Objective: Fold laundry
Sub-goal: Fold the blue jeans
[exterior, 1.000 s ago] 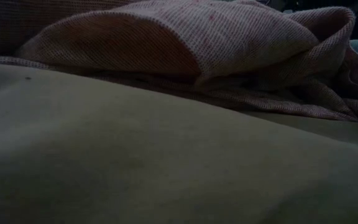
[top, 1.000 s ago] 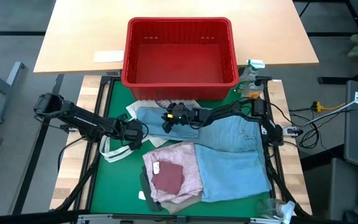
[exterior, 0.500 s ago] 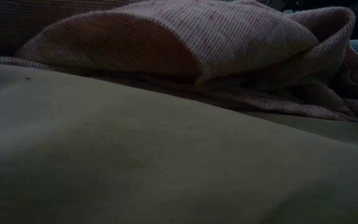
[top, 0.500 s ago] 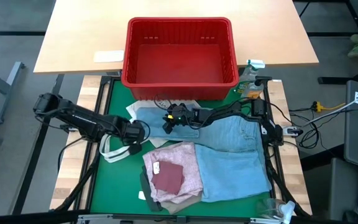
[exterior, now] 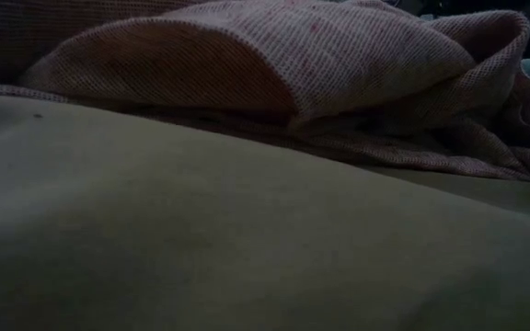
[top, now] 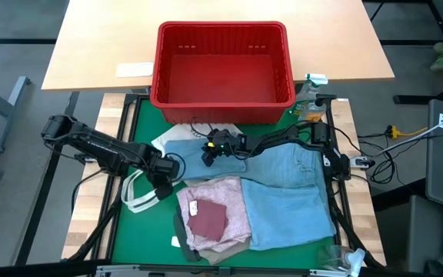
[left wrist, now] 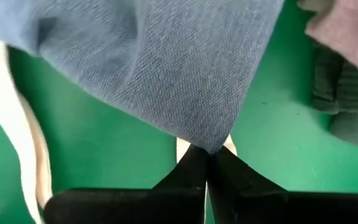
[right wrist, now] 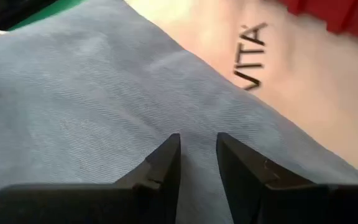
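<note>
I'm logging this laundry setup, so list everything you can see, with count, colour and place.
basket: one, red, far end of the table.
tote: one, white with black lettering, under the jeans by the basket.
jeans: one pair, light blue, spread across the mat's right half.
pink top: one, mottled pink, near middle, dark red patch on it.
green top: one, dark, under the pink top.
mat: one, green.
left gripper: jaws shut on a jeans corner.
right gripper: jaws on the jeans near the basket.
</note>
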